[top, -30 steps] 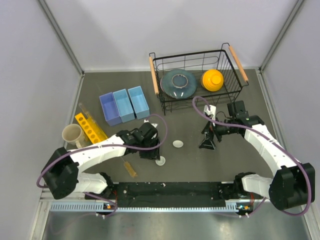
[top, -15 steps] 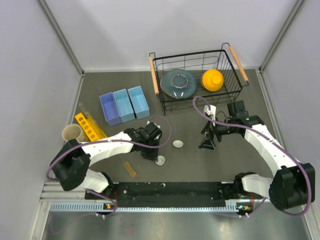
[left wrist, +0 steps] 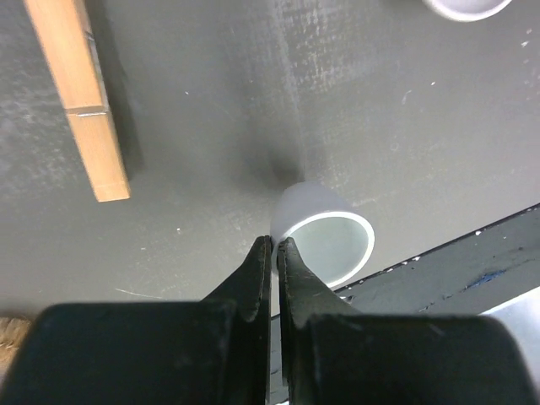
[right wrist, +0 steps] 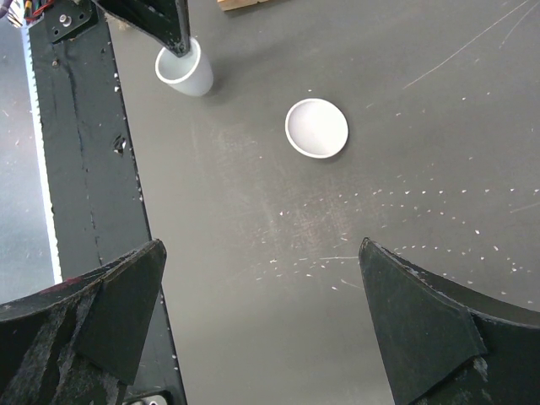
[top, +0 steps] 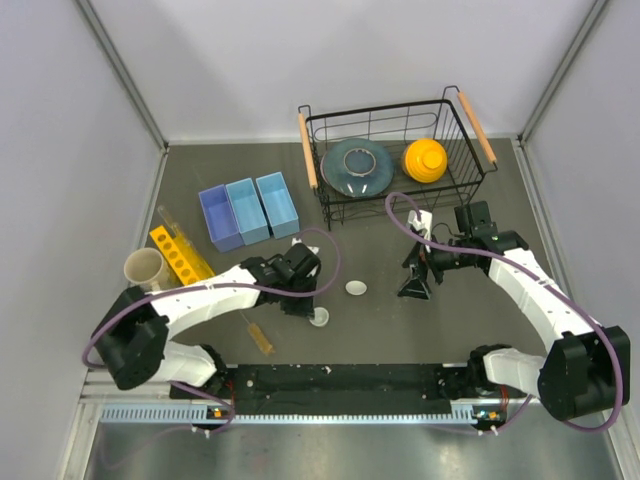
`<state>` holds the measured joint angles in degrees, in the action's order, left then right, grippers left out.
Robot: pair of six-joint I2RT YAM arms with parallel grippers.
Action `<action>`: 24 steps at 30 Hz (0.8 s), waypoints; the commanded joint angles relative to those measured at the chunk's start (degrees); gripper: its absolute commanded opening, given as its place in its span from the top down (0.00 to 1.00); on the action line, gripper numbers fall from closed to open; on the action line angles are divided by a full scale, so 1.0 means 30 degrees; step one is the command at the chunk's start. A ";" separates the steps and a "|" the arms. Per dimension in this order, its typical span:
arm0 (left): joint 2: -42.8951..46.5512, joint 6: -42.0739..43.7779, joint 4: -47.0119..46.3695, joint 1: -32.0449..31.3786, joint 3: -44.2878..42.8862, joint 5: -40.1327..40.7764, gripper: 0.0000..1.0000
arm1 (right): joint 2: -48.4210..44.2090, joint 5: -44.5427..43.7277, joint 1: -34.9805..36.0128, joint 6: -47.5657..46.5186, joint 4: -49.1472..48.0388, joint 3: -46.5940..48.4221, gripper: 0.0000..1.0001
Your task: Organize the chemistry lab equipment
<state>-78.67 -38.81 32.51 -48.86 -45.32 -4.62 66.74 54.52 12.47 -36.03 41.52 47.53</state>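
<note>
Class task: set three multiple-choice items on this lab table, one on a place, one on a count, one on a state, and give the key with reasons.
1. Where is the round blue-grey plate?
A) in the black wire basket
B) on the yellow rack
C) on the table top

2. How many light-blue rectangular bins stand side by side?
A) two
B) three
C) four

3. How does the right gripper stand?
A) shut on a cup
B) shut, empty
C) wide open, empty

Key:
1 A, it lies inside the basket beside the yellow bowl.
2 B, three stand in a row left of the basket.
3 C, its fingers stand far apart with nothing between them.
</note>
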 commanded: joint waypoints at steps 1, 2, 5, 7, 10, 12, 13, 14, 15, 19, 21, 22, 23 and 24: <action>0.1965 0.0483 0.0466 0.0056 -0.0624 0.1364 1.00 | -0.0508 0.0547 -0.0113 -0.0529 -0.0450 0.0066 0.01; 0.2170 0.0630 0.0819 0.0376 -0.1003 0.1974 1.00 | -0.0566 0.0518 -0.0113 -0.0529 -0.0421 0.0066 0.01; 0.2669 0.1537 0.1846 0.1777 -0.1942 0.2215 1.00 | -0.0654 0.0517 -0.0114 -0.0558 -0.0421 0.0066 0.01; 0.2845 0.2444 0.2198 0.2892 -0.2671 0.1660 1.00 | -0.0684 0.0517 -0.0113 -0.0587 -0.0421 0.0095 0.01; 0.2904 0.3733 0.2464 0.5616 -0.3813 0.0663 1.00 | -0.0831 0.0517 -0.0114 -0.0616 -0.0421 0.0066 0.01; 0.2497 0.4551 0.2492 0.7404 -0.4606 0.0633 1.00 | -0.0860 0.0605 -0.0113 -0.0617 -0.0392 0.0065 0.01; 0.2233 0.4847 0.2493 0.7961 -0.5654 0.0575 1.00 | -0.0860 0.0634 -0.0142 -0.0617 -0.0392 0.0066 0.01; 0.1854 0.5053 0.2522 0.8982 -0.6216 0.0603 1.00 | -0.0860 0.0722 -0.0114 -0.0617 -0.0392 0.0037 0.01; 0.0922 0.5403 0.2638 0.9485 -0.6830 0.0574 1.00 | -0.0860 0.0751 -0.0142 -0.0588 -0.0392 0.0036 0.01; -0.1924 0.5846 0.2639 1.1450 -1.0487 0.0749 1.00 | -0.0918 0.0986 -0.0113 -0.0587 -0.0363 0.0007 0.01; -0.3734 0.5933 0.2639 1.2154 -1.1752 0.0721 1.00 | -0.0918 0.1103 -0.0114 -0.0587 -0.0362 0.0007 0.01; -0.4355 0.5963 0.2668 1.2330 -1.3006 0.0663 1.00 | -0.0890 0.1132 -0.0113 -0.0587 -0.0334 0.0007 0.01; -0.4970 0.6021 0.2784 1.2535 -1.3685 0.0778 1.00 | -0.0889 0.1162 -0.0113 -0.0587 -0.0362 0.0007 0.01; -0.6137 0.6080 0.2931 1.2595 -1.4388 0.1011 1.00 | -0.0889 0.1191 -0.0113 -0.0587 -0.0334 0.0036 0.01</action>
<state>-89.69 -22.76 40.99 -12.60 -80.75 -2.04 65.63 55.40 12.47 -36.47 41.56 47.51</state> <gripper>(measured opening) 0.022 0.987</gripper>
